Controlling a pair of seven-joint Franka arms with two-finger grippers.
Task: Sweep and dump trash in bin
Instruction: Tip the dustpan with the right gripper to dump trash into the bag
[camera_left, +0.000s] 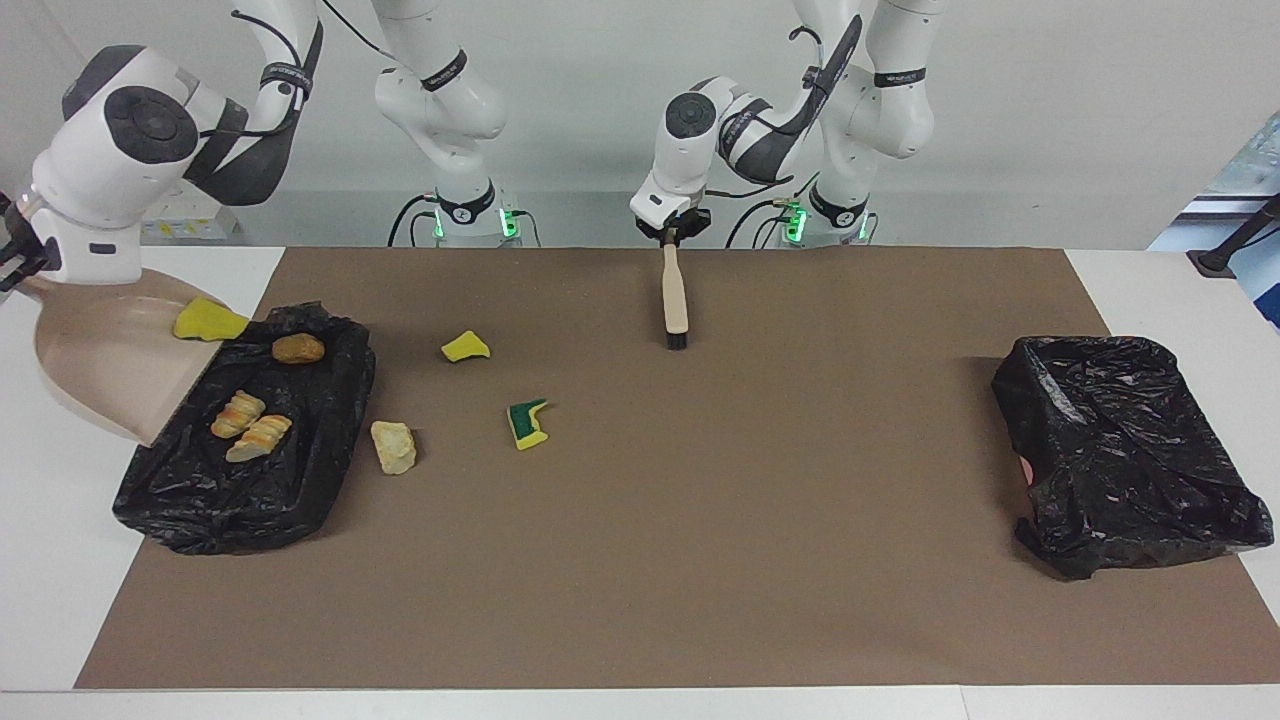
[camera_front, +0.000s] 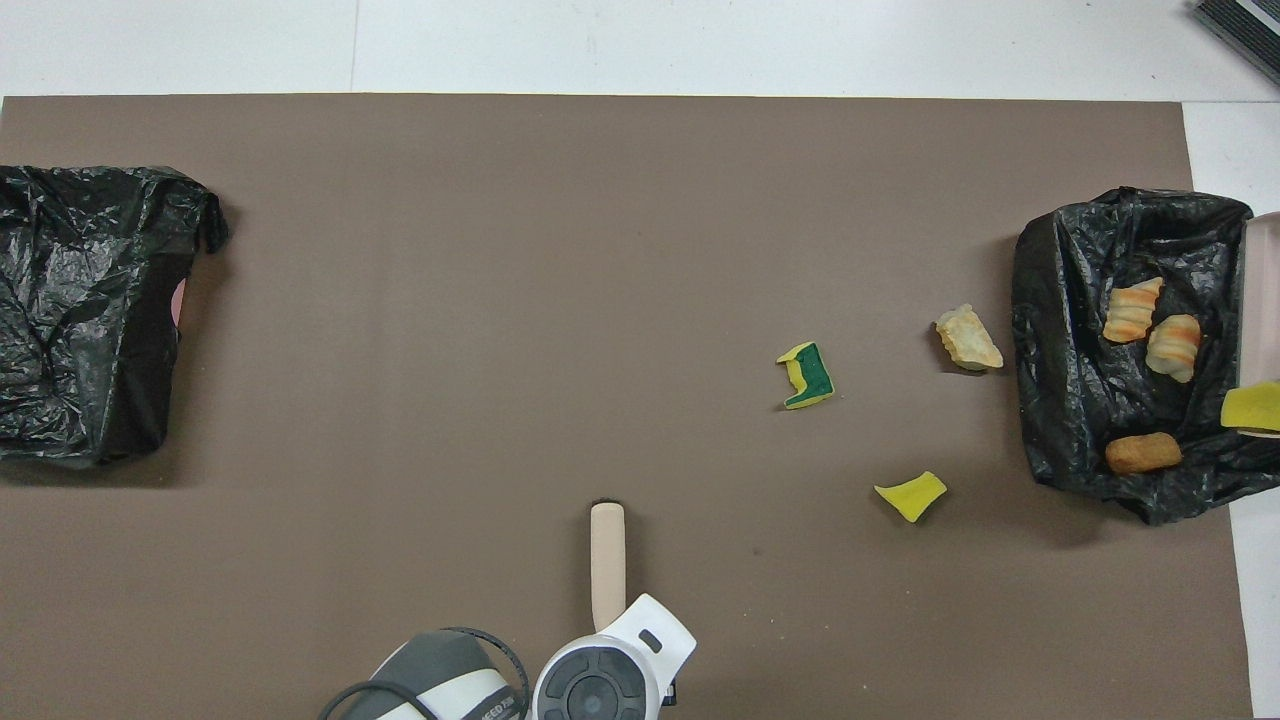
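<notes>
- Facing view: the right gripper (camera_left: 12, 262), at the right arm's end of the table, is clamped on the handle of the dustpan (camera_left: 95, 365), which is tilted over the edge of the bin (camera_left: 245, 470) lined with a black bag.
- One yellow sponge piece (camera_left: 208, 322) sits on the pan's lip and has not dropped. Three bread chunks (camera_left: 250, 425) lie inside the bin.
- On the brown mat (camera_left: 700, 560) near that bin lie three scraps: a pale bread chunk (camera_left: 393, 446), a green-and-yellow sponge (camera_left: 527, 423) and a yellow scrap (camera_left: 465, 347).
- The left gripper (camera_left: 672, 237) is pinched on the handle of the brush (camera_left: 676, 300), which hangs bristles down over the mat near the robots.
- A second bin (camera_left: 1130, 450) stands at the left arm's end, with no trash visible in it.
- Risk: if the pan levels or pulls away too early, the sponge on the lip may fall outside the bin onto the white table.
- Overhead view: only a sliver of the dustpan (camera_front: 1262, 300) and the sponge piece (camera_front: 1252, 407) show at the picture's edge, over the bin (camera_front: 1060, 400).
- The brush (camera_front: 607, 560) is well apart from the loose scraps (camera_front: 910, 495).
- Risk: light foam could skid or flip under a hard sweep and scatter instead of riding into the pan.
</notes>
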